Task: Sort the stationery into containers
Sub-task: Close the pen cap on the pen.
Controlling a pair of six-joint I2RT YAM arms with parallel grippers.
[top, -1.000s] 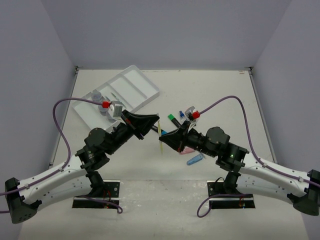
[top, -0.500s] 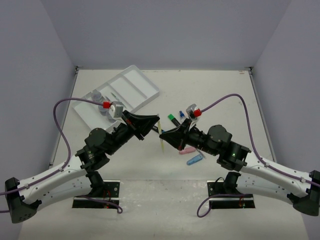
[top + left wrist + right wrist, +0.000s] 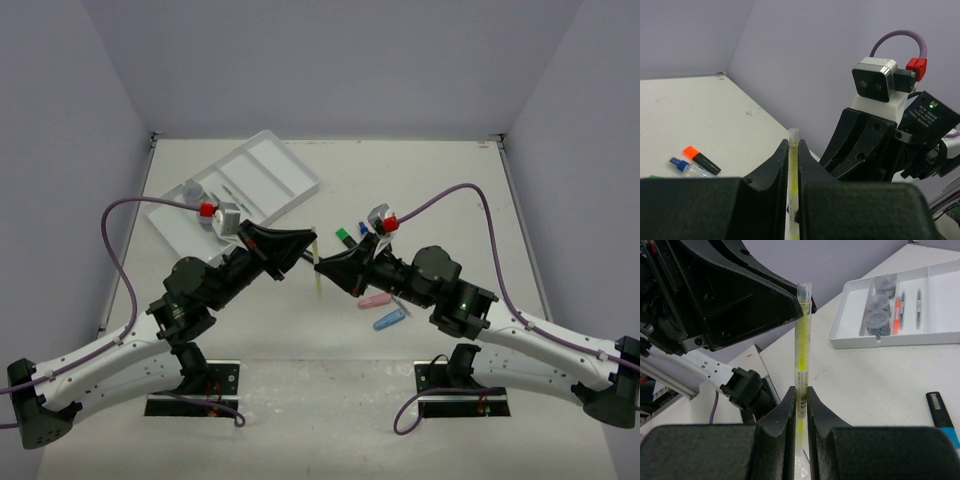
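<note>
A thin yellow pen (image 3: 317,266) stands nearly upright above the table's middle, held between both grippers. My left gripper (image 3: 306,250) is shut on its upper part; in the left wrist view the pen (image 3: 793,170) sits tight between the fingers of that gripper (image 3: 793,150). My right gripper (image 3: 322,266) is shut on its lower part; in the right wrist view the pen (image 3: 801,340) rises out of the gripper (image 3: 800,396). The white compartment tray (image 3: 285,170) lies at the back left and holds clear round jars (image 3: 195,190) and thin pens (image 3: 897,310).
Loose on the table right of the grippers lie a green-capped highlighter (image 3: 346,238), a blue-capped one (image 3: 363,230), a pink piece (image 3: 373,301) and a blue piece (image 3: 390,319). An orange-capped highlighter (image 3: 702,159) and a blue-capped bottle (image 3: 687,167) lie beyond the left fingers.
The right gripper has shifted a little up and away from the arm bases. The two grippers have closed in on each other around the pen.
</note>
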